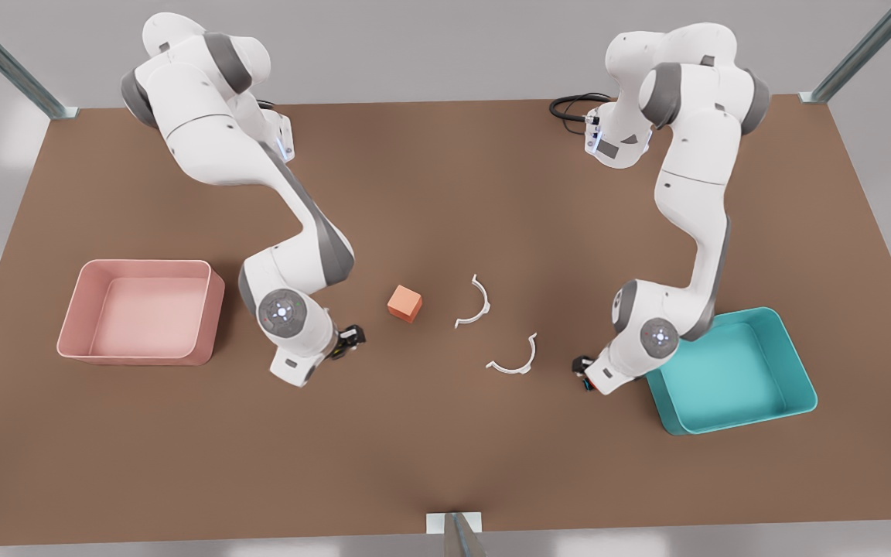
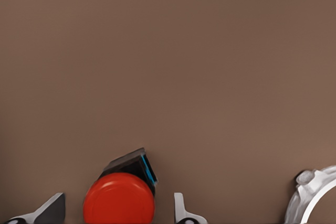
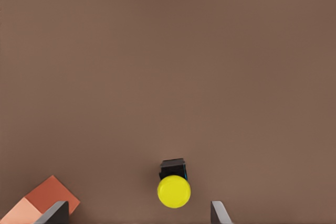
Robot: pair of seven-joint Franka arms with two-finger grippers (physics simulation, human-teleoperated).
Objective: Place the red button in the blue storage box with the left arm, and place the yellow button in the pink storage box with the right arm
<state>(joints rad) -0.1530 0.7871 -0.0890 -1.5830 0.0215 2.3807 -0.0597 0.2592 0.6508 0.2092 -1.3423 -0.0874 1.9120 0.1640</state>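
In the left wrist view the red button (image 2: 119,198), a red cap on a black base with teal marks, sits on the brown table between the fingers of my left gripper (image 2: 119,199). That gripper is open, with small gaps on both sides. In the front view it (image 1: 585,374) hangs low beside the blue storage box (image 1: 797,363) on the front view's right. The yellow button (image 3: 174,188) lies well below the wide-open fingers of my right gripper (image 3: 139,204). In the front view this gripper (image 1: 349,339) is raised above the table, between the pink storage box (image 1: 213,309) and an orange cube (image 1: 404,302).
The orange cube (image 3: 44,200) lies below and to the side of one right finger. Two white curved clips (image 1: 475,303) (image 1: 515,360) lie mid-table; one clip (image 2: 315,198) is near the left gripper. Both boxes hold nothing. A metal post (image 1: 457,534) stands at the table's front edge.
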